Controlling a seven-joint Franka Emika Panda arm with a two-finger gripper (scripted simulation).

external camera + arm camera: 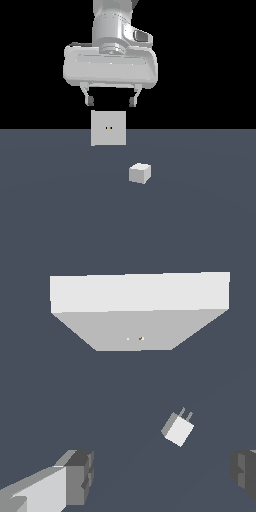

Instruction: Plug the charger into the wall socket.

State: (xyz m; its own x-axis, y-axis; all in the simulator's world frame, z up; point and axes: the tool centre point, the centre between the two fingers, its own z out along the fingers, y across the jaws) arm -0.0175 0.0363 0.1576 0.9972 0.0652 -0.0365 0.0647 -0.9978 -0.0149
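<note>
Dark grey floor (50, 210) runs back to a black backdrop. Toward the exterior view's left the socket (108, 128) stands upright, two tiny holes at its centre. Above it hangs the gripper (111, 101), jaws spread and empty. Further right the charger (140, 173) lies on the floor, apart from the socket; in the wrist view its two prongs (186, 415) show. It looks light, rigid and smooth; best pinched across its flat sides, clear of the prongs.

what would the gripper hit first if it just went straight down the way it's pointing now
Probably bare floor. The open gripper points down, and in the wrist view the charger lies off to one side of the line between the fingers, with the wall socket farther ahead. Depth is uncertain.
</note>
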